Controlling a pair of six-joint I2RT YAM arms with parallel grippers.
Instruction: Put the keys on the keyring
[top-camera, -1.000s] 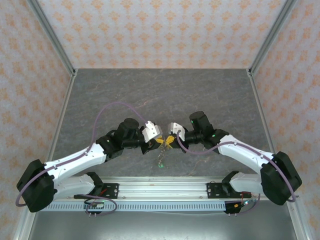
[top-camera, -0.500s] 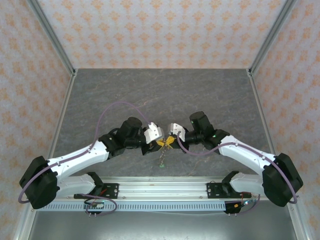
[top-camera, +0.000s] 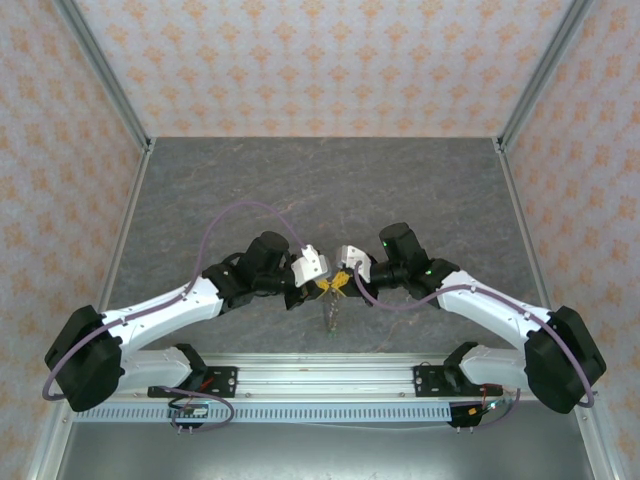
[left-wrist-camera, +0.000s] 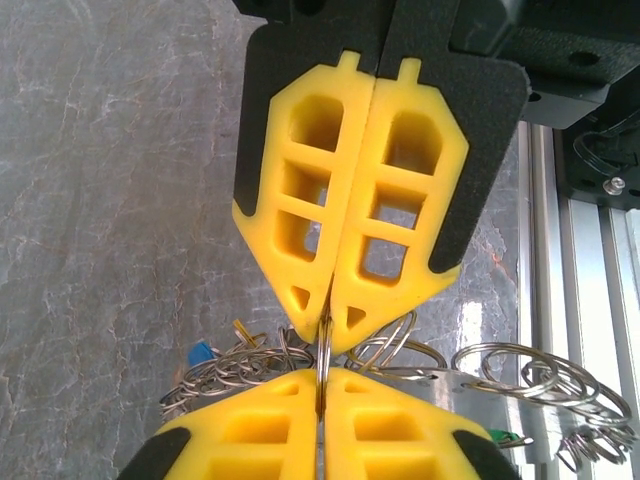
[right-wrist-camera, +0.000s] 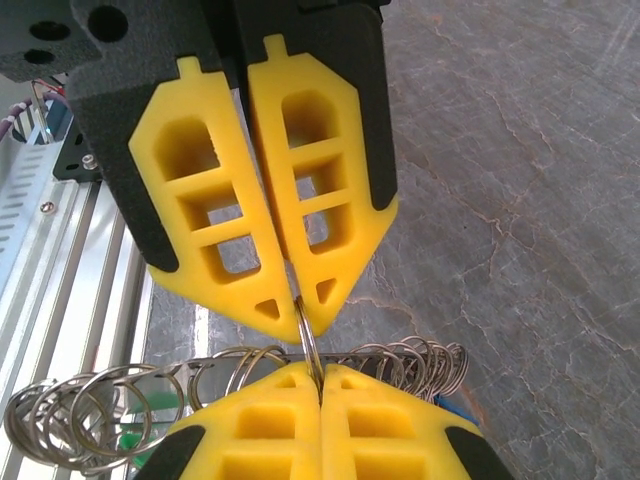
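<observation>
Your arms bow inward, elbows out, and meet tip to tip at mid-counter (top-camera: 300, 180). The left gripper (top-camera: 320, 286) comes in from 9 o'clock, pressed together on the keyring (left-wrist-camera: 323, 352) wire. The right gripper (top-camera: 339, 283) pinches the same wire (from 3 o'clock). The keys (top-camera: 330, 315) hang toward 6 o'clock beneath the tips.

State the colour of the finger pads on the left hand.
Yellow pads, framed in black; clearest in the left wrist view.

Two grippers, left gripper (left-wrist-camera: 328, 330) and right gripper (right-wrist-camera: 305, 315), are counted at one keyring (right-wrist-camera: 310, 345). Beside the keyring two keys are made out: blue key (left-wrist-camera: 201, 354), green key (left-wrist-camera: 510, 437).
</observation>
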